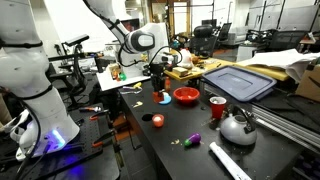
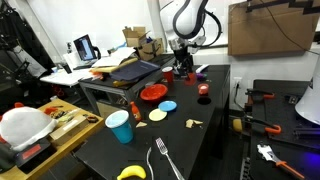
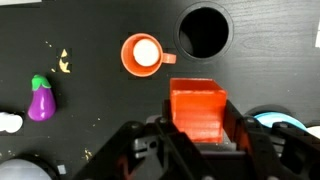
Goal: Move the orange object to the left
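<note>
In the wrist view my gripper (image 3: pixel 198 125) is shut on the orange object (image 3: pixel 197 105), a small red-orange block held between the two fingers over the black table. The round orange piece with a pale centre (image 3: pixel 143 54) lies ahead of it on the table, apart from the block. In both exterior views the gripper (image 1: pixel 157 76) (image 2: pixel 182 68) hangs low over the far part of the black table, and the block shows below the fingers there.
A black round hole in the table (image 3: pixel 204 32), a purple eggplant (image 3: pixel 40 98) and a blue plate (image 3: pixel 287 121) lie around the gripper. A red bowl (image 1: pixel 186 96), a red cup (image 1: pixel 216 107) and a metal kettle (image 1: pixel 237 127) stand nearby. A blue cup (image 2: pixel 120 126), a fork (image 2: pixel 165 160) and a banana (image 2: pixel 131 172) lie at the table's near end.
</note>
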Robot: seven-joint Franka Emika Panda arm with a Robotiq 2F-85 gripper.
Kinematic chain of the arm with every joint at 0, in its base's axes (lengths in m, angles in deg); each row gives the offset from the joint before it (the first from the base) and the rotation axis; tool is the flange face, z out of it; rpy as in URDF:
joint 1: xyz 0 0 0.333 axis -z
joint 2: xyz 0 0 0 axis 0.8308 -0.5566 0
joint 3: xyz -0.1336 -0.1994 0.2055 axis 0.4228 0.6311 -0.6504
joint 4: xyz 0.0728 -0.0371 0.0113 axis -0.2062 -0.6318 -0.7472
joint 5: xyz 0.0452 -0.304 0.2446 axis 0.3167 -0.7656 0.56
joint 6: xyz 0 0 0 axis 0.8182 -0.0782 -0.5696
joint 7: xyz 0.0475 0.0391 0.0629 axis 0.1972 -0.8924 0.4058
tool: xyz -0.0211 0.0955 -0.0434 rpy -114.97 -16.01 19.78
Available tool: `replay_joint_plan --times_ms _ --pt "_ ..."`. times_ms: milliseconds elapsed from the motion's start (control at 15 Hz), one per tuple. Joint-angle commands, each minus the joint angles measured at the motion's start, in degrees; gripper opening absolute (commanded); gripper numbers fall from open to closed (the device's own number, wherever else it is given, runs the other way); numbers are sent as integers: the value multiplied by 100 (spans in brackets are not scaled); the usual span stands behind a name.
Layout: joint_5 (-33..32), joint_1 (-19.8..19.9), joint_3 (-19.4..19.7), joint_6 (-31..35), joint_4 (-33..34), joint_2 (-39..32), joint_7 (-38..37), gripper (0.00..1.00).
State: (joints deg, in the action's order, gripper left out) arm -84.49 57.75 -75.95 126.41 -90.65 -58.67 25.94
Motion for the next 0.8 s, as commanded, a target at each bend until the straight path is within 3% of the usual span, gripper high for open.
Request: replay_joint_plan --times_ms 0,733 --pt "32 -30 -58 154 -299 271 230 26" --pt "361 -123 -380 355 -520 370 839 26"
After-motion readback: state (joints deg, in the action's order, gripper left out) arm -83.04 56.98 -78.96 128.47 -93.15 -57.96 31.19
